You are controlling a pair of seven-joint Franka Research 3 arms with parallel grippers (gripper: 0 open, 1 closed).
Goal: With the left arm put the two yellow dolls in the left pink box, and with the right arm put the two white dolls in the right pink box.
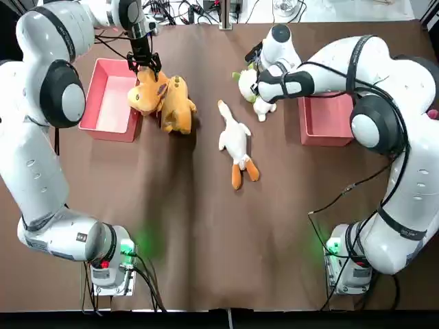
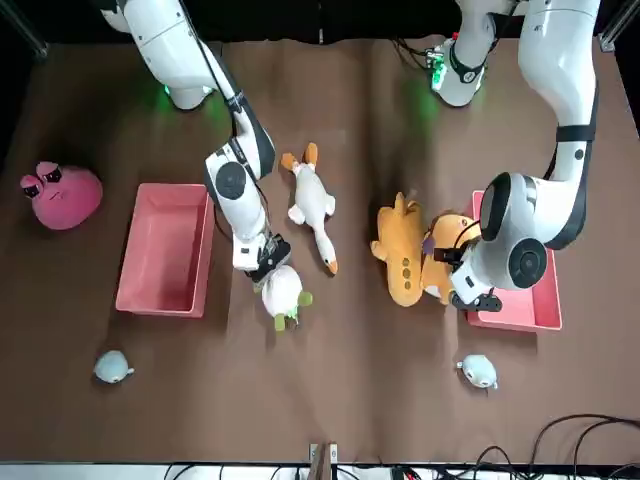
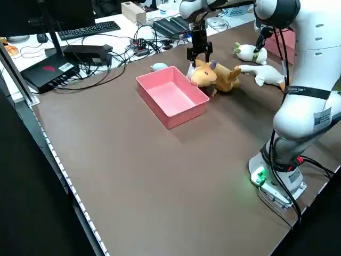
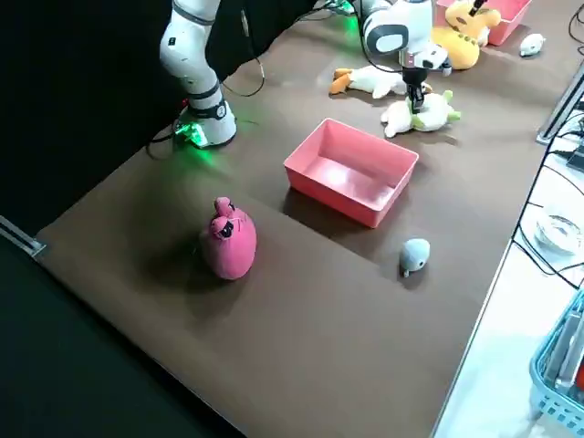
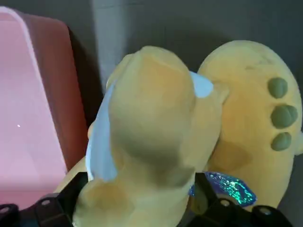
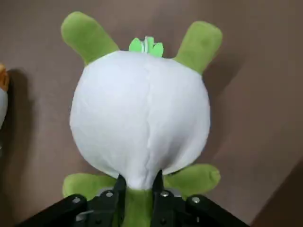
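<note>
Yellow dolls (image 1: 164, 99) lie beside the left pink box (image 1: 110, 99); the left gripper (image 1: 144, 65) fingers seemingly clamp one. Right gripper (image 6: 138, 191) fingers pinch the white-and-green doll (image 6: 140, 120) near the right pink box (image 1: 326, 120).

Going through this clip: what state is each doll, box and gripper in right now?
left gripper: shut on one yellow doll
grasped yellow doll: beside the left pink box, not inside
second yellow doll: lying on the table against the first
left pink box: empty
right gripper: shut on round white doll
round white doll: outside the box
white duck doll: lying flat, untouched
right pink box: empty
</note>
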